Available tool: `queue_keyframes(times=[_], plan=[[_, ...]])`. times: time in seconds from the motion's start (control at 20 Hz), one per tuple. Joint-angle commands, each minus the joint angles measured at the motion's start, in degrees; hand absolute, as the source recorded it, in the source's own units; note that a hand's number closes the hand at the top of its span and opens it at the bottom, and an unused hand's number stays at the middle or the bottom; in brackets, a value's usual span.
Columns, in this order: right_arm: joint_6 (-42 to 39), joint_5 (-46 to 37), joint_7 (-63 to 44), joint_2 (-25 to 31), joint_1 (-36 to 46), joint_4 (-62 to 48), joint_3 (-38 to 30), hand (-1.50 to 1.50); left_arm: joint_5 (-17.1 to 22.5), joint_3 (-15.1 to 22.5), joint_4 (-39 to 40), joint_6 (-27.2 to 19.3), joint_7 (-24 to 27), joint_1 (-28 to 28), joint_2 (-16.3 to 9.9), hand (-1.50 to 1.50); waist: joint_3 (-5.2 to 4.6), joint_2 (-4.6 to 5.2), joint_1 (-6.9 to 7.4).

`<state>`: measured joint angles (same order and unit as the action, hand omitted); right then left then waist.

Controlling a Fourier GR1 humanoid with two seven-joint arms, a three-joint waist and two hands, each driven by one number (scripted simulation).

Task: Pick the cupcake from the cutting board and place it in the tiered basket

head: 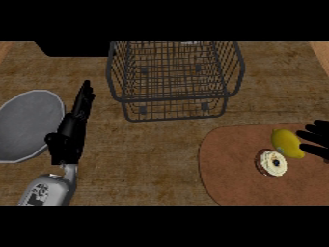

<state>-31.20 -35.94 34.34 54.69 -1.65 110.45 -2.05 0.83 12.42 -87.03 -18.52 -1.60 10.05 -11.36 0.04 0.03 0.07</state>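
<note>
We see the wooden counter (159, 159) filling the view, brown grain, with lighter wood strips along the far left and far right edges. Largest item on it is the tiered basket (174, 77), dark wire mesh, sitting at top centre, its lower tier edge showing just below the upper one. Next is the cutting board (245, 185), a rounded brown slab at lower right, cut off by the bottom and right edges of the view. At far left sits a grey pan (20, 126), oval-looking, with its handle running off toward the lower left. The left hand (73, 130) comes up from a grey forearm at lower left, just beside the pan's right rim, fingers straight and pointing up toward the basket's left corner; it is open and holds nothing. The right hand (327, 141) enters from the right edge over the board, fingers spread and relaxed, open, nothing in it; its fingertips sit just beside a yellow fruit (286, 143) lying on the board, whether touching we cannot tell. The cupcake (272, 163) sits on the cutting board, just below-left of the yellow fruit, pale frosted top with a dark centre, lying apart from the right hand and well apart from the basket.
</note>
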Motion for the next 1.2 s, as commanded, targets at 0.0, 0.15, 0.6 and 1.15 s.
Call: queue_keyframes(times=[0.0, 0.15, 0.6, 1.15], plan=[[-1.46, -3.42, 3.35, -2.27, 3.22, -4.49, 1.13, -1.5, -2.43, 1.4, -2.84, -0.95, -2.71, 0.19, 2.55, 0.0, -0.03, -0.02, 0.15], [1.23, -5.82, 5.45, -1.73, 1.13, -8.35, -0.55, -1.5, -3.52, 1.59, -3.96, -1.0, -2.93, -1.66, 2.97, 0.0, -0.03, -0.06, -0.1], [1.34, -9.22, 4.93, -6.76, 6.56, -16.14, 5.76, -1.5, -3.29, -1.34, 1.25, 1.47, 4.12, -3.41, 3.99, 0.0, -0.05, 0.02, 0.13], [0.16, -10.44, 6.33, -8.23, 7.07, -15.75, 8.31, -1.5, -5.04, -3.09, -0.32, 2.7, -0.19, -1.38, 4.4, 0.0, -0.06, -0.07, -0.33]])
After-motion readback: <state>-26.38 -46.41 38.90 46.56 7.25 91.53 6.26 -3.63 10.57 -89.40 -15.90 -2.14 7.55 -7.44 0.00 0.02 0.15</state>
